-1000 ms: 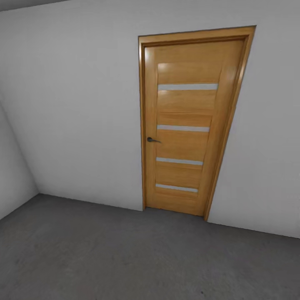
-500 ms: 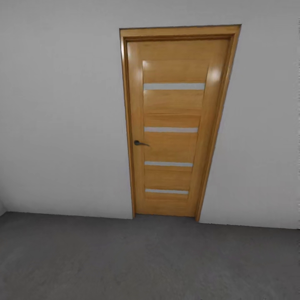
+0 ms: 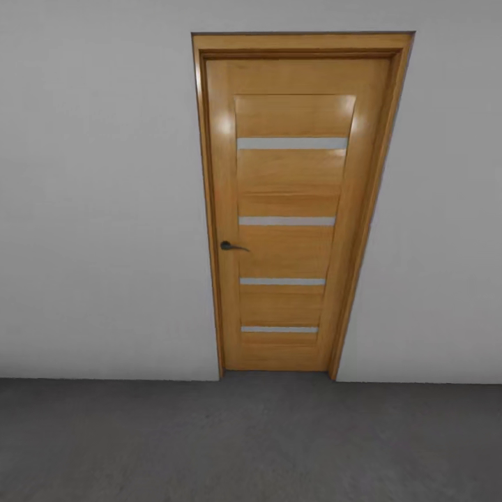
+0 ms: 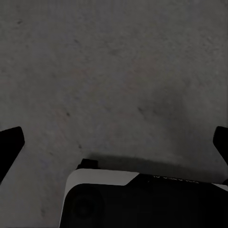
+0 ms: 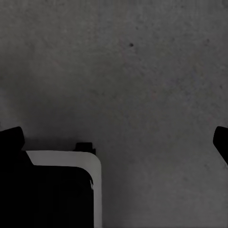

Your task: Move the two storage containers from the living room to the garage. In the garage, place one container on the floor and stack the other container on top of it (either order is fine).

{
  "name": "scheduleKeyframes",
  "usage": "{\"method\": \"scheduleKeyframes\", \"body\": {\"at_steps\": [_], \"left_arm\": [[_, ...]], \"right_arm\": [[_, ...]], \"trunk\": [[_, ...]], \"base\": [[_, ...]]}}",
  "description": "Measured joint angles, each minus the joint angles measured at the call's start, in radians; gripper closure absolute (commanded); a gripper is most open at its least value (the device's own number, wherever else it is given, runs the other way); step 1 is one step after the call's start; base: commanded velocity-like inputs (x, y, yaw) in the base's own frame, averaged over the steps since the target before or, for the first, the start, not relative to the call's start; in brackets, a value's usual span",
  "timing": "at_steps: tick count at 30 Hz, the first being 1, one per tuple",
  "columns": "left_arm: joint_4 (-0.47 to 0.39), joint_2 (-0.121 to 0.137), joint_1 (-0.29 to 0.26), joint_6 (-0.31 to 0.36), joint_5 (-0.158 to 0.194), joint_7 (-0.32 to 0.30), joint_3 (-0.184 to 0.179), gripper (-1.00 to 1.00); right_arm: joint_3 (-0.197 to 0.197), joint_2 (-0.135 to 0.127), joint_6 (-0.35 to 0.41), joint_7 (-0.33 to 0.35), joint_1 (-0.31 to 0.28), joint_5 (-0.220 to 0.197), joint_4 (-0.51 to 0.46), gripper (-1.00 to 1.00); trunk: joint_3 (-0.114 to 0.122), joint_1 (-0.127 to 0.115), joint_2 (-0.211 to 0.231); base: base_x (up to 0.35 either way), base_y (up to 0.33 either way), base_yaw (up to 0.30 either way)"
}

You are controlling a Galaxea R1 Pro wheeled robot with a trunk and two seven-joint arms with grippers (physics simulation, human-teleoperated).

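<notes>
The storage containers are out of view. In the head view I face a pale grey wall [image 3: 104, 209] of the garage, above the dark grey concrete floor [image 3: 251, 446]. In the left wrist view my left gripper [image 4: 114, 142] hangs open over bare floor [image 4: 114, 71], its dark fingertips [image 4: 10, 140] far apart with nothing between them. In the right wrist view my right gripper [image 5: 116, 140] is likewise open over the floor [image 5: 142, 61], holding nothing.
A shut light-wood door [image 3: 293, 209] with several narrow frosted strips and a dark lever handle [image 3: 231, 245] stands in the wall straight ahead. A black and white part of the robot's body [image 4: 123, 199] shows beneath each wrist camera.
The head camera has swung: the door now sits squarer and more central, and the side wall at the left has left the picture. Nothing in the room itself moved.
</notes>
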Motion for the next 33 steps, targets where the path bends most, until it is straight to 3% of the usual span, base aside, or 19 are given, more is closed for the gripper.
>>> {"method": "scheduleKeyframes", "body": {"at_steps": [20, 33], "left_arm": [[0.050, 0.001, 0.000, -0.004, 0.000, 0.003, -0.005, -1.00], [0.051, 0.001, 0.000, -0.005, 0.004, 0.003, -0.005, -1.00]], "right_arm": [[0.001, 0.000, -0.001, 0.000, 0.000, 0.003, 0.000, -1.00], [0.005, 0.000, -0.001, -0.007, 0.000, 0.004, 0.000, -1.00]], "trunk": [[0.000, 0.000, 0.000], [0.000, 0.000, 0.000]], "base": [[0.293, -0.148, 0.000], [0.262, -0.018, 0.000]]}}
